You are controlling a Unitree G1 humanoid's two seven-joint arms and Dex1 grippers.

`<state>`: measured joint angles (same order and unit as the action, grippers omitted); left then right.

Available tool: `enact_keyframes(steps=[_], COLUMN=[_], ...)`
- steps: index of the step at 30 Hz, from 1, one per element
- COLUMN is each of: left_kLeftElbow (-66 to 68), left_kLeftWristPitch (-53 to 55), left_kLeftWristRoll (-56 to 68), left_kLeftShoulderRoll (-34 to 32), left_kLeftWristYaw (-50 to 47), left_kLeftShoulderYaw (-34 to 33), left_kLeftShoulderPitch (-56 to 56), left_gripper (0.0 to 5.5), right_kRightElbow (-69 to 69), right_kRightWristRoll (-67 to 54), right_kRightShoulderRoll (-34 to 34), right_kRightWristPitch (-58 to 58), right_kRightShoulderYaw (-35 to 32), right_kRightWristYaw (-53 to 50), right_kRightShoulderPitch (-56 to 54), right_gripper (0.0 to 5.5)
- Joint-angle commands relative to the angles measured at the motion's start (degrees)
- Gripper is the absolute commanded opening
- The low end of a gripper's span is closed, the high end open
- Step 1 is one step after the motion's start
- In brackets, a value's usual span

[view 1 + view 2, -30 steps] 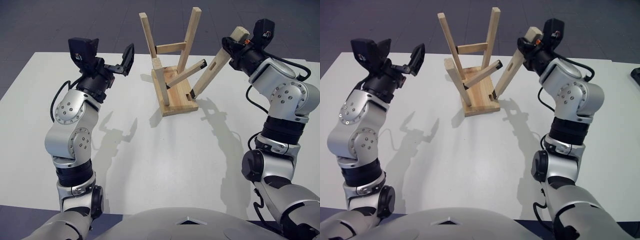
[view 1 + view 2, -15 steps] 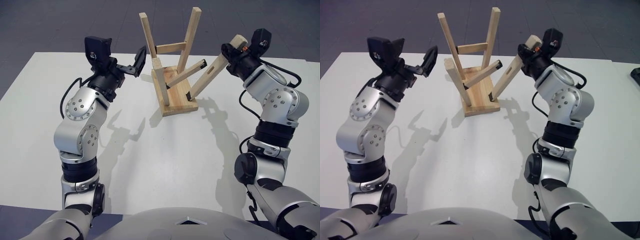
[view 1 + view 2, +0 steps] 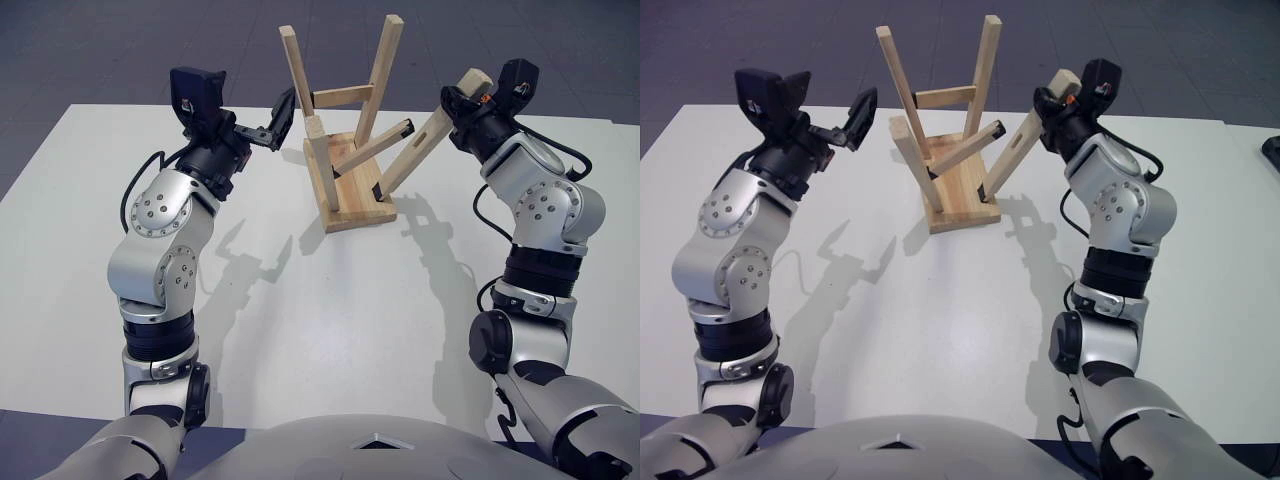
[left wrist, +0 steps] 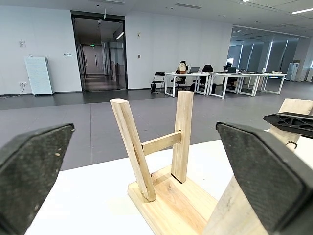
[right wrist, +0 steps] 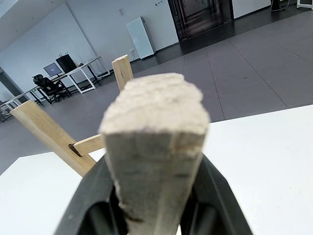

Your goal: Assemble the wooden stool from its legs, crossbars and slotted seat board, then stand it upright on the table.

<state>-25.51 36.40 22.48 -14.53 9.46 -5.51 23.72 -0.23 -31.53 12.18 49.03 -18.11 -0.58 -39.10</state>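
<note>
Cut off at both side edges: pads (image 4: 34, 181) of left hand (image 3: 830, 108). Blurred up close: leg (image 5: 154, 147) end, lower length hidden.

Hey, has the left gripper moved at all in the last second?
Yes. The left gripper has shifted to the robot's right, closer to the upturned stool, which has stayed put.

Pale wooden stool (image 3: 345, 150) upside-down, half-assembled; right leg (image 3: 425, 140) leaning.

Plain white table (image 3: 300, 310), and toward its far side the seat board (image 3: 358, 202) is lying flat right on the top, upside down, wooden legs (image 3: 297, 72) poking up from it, crossbar (image 3: 342, 97) joining two of them.
</note>
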Motion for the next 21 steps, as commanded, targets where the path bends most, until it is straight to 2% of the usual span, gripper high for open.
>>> enact_keyframes(steps=[1,15,21], left_kLeftElbow=[-0.98,-3.53,-6.15], left_kLeftWristPitch=[0.49,2.23,4.41], left_kLeftWristRoll=[-0.33,0.38,2.71], left_kLeftShoulderRoll=[-0.32,-0.78,-0.26], left_kLeftWristYaw=[-0.3,-0.8,-1.06], left_kLeftShoulderYaw=[-0.07,-0.17,-0.98], left_kLeftShoulderPitch=[1.3,4.08,8.76], left_gripper=[5.4,5.4,5.4], right_kRightElbow=[-1.83,-6.99,-7.15], right_kRightWristRoll=[4.0,8.69,10.19], right_kRightShoulderRoll=[0.13,-2.05,-2.1], right_kRightWristPitch=[2.6,3.02,3.45], right_kRightShoulderYaw=[2.41,8.93,10.77], right_kRightWristYaw=[-3.51,-6.82,-6.85], right_kRightShoulderPitch=[4.65,10.35,12.85], right_gripper=[1.01,1.01,1.01])
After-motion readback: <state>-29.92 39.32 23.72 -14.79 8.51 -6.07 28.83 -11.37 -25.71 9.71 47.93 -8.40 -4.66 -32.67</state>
